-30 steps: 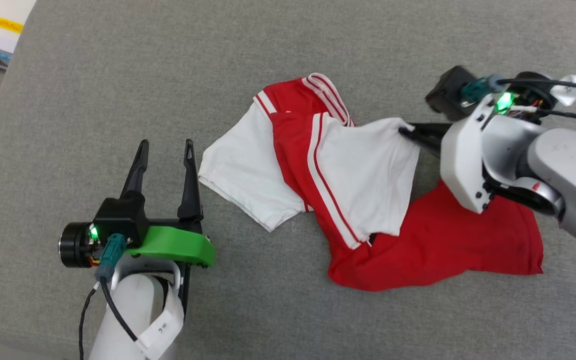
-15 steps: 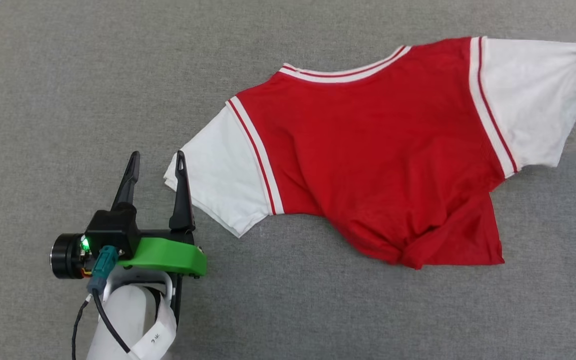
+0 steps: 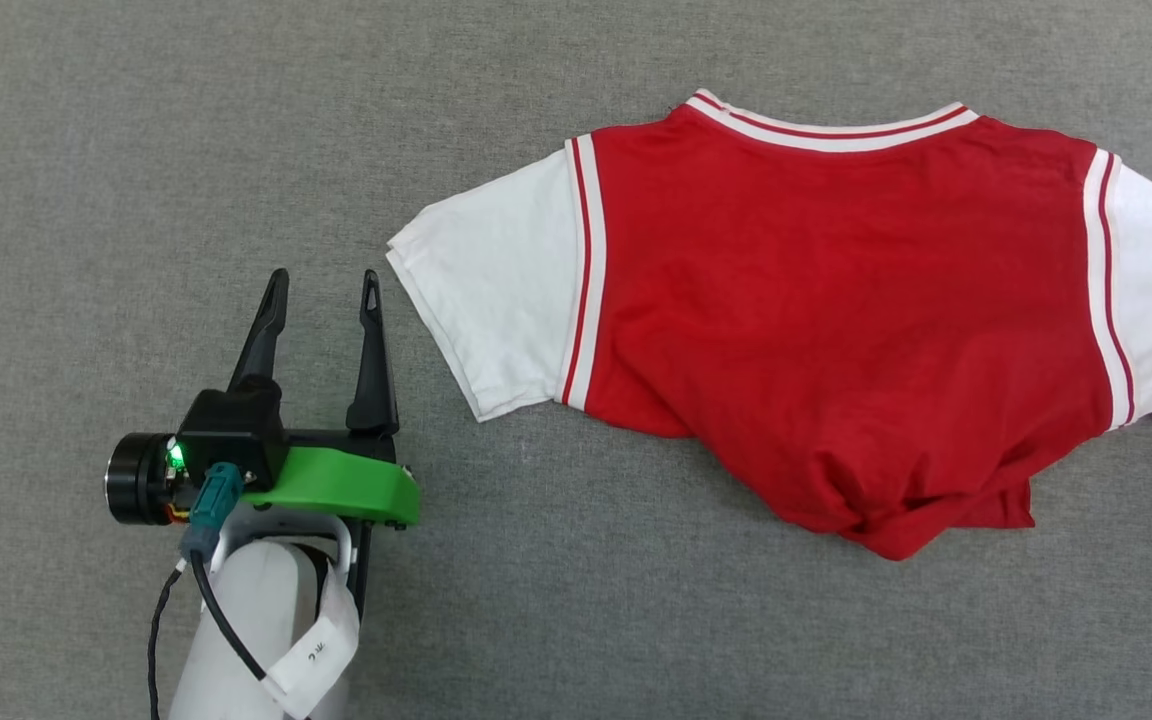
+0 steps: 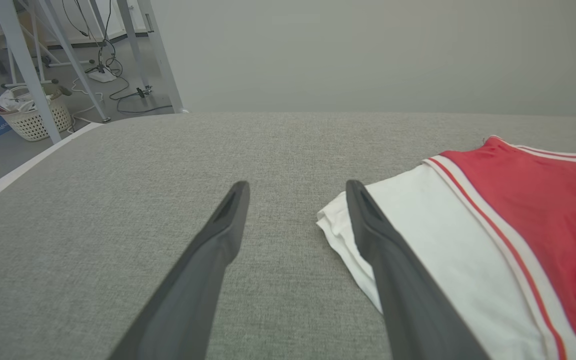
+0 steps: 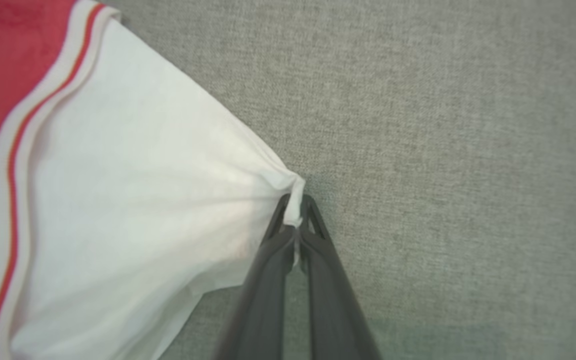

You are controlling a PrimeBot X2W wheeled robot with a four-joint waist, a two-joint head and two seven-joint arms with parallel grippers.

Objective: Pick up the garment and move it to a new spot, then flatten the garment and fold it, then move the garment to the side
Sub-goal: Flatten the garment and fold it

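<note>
Between the tips of the right gripper (image 5: 295,200) sat a pinch of white sleeve (image 5: 143,175) — jaws shut on the cuff corner, cloth fanning away from them in tension creases. Garment (image 3: 836,330) lay on the grey fabric tabletop (image 3: 136,150), plain red side up, no numerals showing, chest panel mostly spread. Left gripper (image 3: 325,277) was wide open with nothing between its jaws. The other sleeve (image 3: 496,300) lay just outside its right finger, cuff beside the tip; contact could not be told. Hem (image 3: 896,510) was bunched and partly rolled under.

Judged stage: flattening, fold not begun.

Risks noted:
- Right hold was only a small corner pinch. A hard pull could slip the cuff free.
- Far end was unheld, so pulling might drag the whole shirt across the tabletop instead of stretching it.
- Bunched hem, if left unsmoothed, would fold in as a lump.
- Left jaws, closed where they stood, would likely catch bare table — the sleeve lay outside them.
</note>
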